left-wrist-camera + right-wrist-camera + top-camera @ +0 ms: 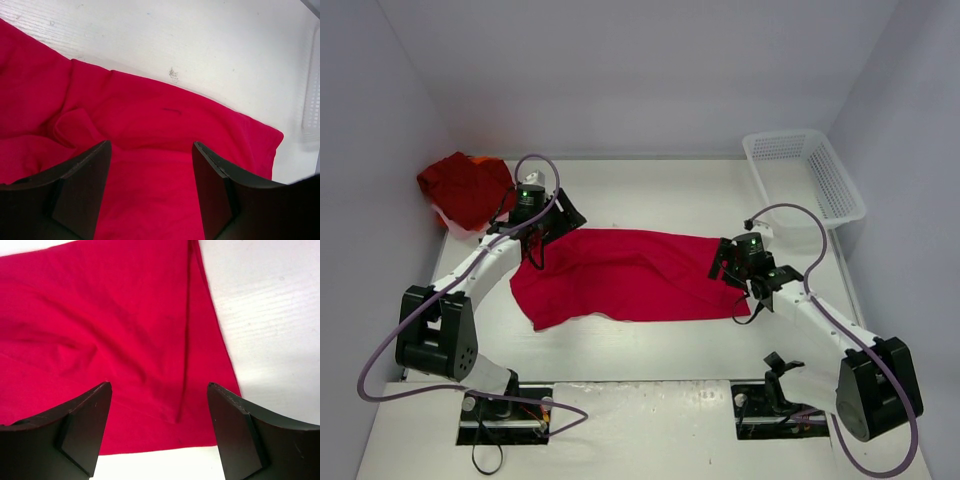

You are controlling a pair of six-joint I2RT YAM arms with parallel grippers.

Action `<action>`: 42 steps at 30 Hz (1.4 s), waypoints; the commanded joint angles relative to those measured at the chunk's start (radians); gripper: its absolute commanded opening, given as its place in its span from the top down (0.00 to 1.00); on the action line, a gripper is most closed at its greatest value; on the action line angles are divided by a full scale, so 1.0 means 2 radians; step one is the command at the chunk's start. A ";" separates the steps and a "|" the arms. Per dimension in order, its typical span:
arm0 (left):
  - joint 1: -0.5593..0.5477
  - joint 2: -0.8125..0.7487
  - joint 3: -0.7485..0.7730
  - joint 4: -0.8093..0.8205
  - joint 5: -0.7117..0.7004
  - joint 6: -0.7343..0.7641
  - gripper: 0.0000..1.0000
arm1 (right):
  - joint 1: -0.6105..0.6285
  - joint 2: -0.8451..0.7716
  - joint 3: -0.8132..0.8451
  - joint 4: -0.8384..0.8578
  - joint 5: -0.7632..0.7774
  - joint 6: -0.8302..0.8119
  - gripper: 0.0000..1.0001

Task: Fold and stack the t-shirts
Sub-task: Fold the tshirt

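One red t-shirt (620, 275) lies flat across the middle of the table, folded lengthwise, its left end wider. More red t-shirts (465, 188) sit bunched in a heap at the far left. My left gripper (546, 228) hovers over the spread shirt's upper left corner, jaws open, red cloth (150, 190) below the gap. My right gripper (728, 262) is at the shirt's right end, open, with the cloth's corner and hem (165, 405) lying loose beneath the fingers (87, 425).
A white mesh basket (820, 180) stands at the far right corner. White walls close in the table on three sides. The arm bases sit at the near edge, with purple cables looping off both arms.
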 commanded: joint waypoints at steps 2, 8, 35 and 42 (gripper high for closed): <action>-0.001 -0.023 -0.001 0.019 -0.001 0.004 0.40 | 0.010 0.028 0.041 0.030 0.019 0.001 0.27; -0.001 -0.021 -0.010 0.024 -0.003 0.004 0.40 | 0.013 0.110 0.081 0.078 0.014 -0.013 0.27; 0.008 -0.028 -0.030 0.017 -0.003 0.014 0.40 | -0.012 0.269 0.142 0.155 0.024 -0.011 0.28; 0.010 -0.029 -0.031 0.021 0.001 0.009 0.40 | -0.032 0.223 0.127 0.136 0.032 -0.017 0.29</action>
